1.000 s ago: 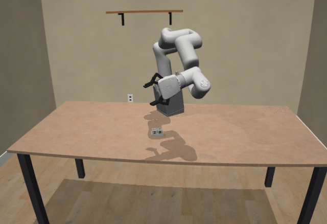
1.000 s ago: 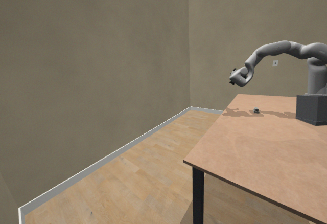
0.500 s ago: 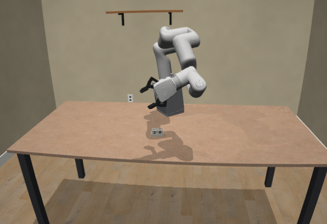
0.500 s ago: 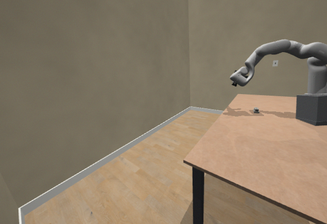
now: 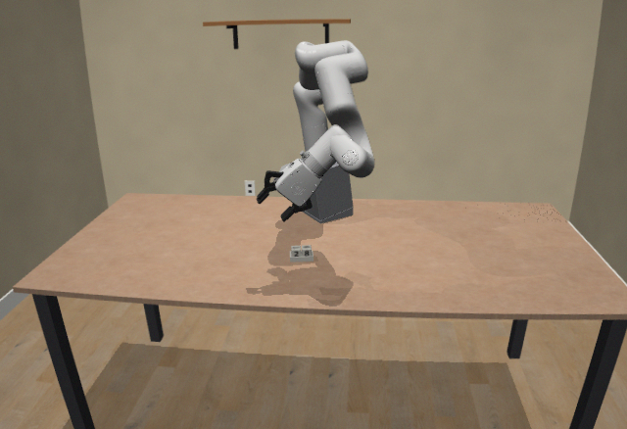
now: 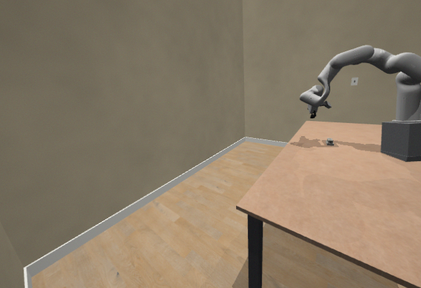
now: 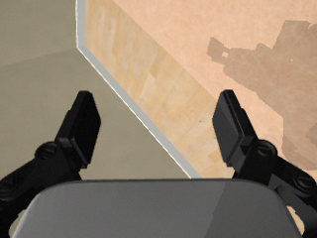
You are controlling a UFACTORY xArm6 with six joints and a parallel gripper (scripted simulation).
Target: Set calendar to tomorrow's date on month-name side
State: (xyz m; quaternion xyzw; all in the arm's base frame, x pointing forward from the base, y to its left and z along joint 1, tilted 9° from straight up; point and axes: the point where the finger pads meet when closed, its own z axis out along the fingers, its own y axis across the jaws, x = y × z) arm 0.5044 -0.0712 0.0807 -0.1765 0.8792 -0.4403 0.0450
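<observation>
Grey cubes point(image 5: 302, 252) on the table point(image 5: 456, 262) read 28, untouched; my hand point(image 5: 275, 196) hangs wide open and empty above, everything left to do.

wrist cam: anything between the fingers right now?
No. The gripper is wide open, and between its black fingers only wall, floor and table show.

Small, cropped and unreadable parts

The little grey calendar tray point(image 5: 302, 258) with its two digit cubes is showing as a mere speck in the exterior view, its month name too small to read anywhere. The white jointed robot arm point(image 6: 406, 70) is running off the exterior view's right edge. The wrist view is cropping the brown wooden table point(image 7: 198, 30).
</observation>
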